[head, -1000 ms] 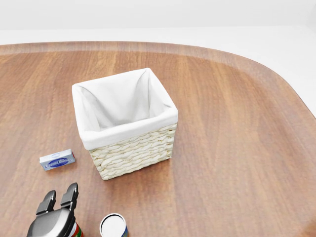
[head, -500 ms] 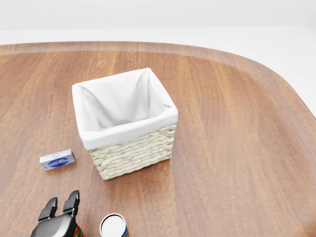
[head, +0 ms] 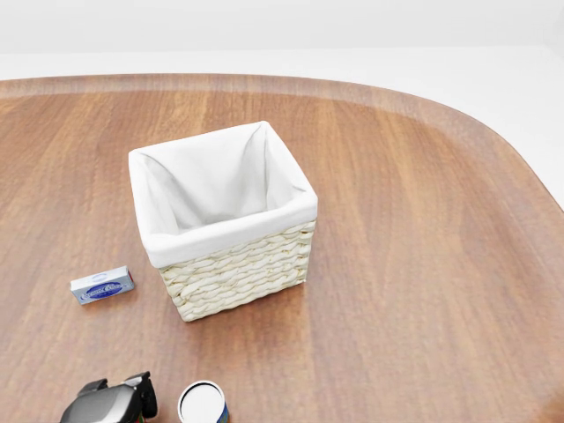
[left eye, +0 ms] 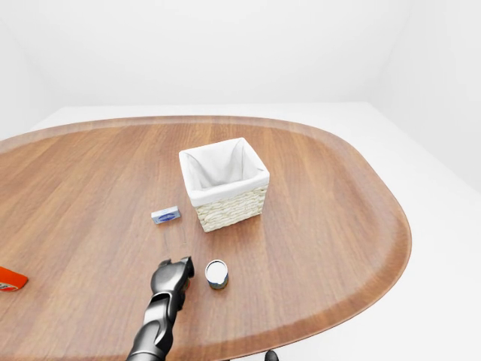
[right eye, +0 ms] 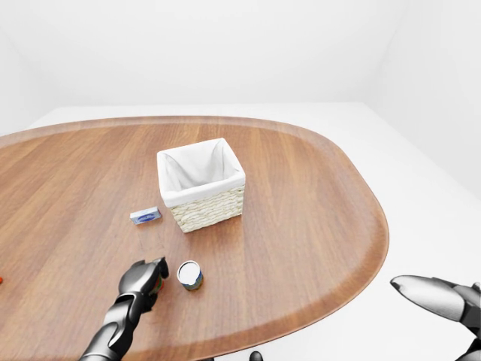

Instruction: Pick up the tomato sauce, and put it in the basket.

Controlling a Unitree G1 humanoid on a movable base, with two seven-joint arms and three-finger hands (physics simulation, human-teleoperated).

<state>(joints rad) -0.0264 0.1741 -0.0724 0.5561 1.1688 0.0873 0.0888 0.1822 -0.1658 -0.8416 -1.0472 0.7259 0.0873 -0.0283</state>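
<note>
The tomato sauce can [right eye: 160,283] stands near the table's bottom edge, almost wholly hidden under my left hand [head: 122,390]; only a sliver of its red label shows in the right-eye view. My left hand's fingers curl down round the can. The wicker basket [head: 231,221] with a white cloth lining stands open and empty up and to the right of the hand. My right hand [right eye: 425,292] hangs off the table at the bottom right of the right-eye view, fingers stretched out, holding nothing.
A second can [head: 203,404] with a white top and blue label stands just right of my left hand. A small blue and white box [head: 102,285] lies left of the basket. An orange-red object [left eye: 10,279] lies at the left edge of the left-eye view.
My left hand's fingers, stretched out over the can before, have curled down round it, and the hand has sunk lower in the head view. Nothing else has moved.
</note>
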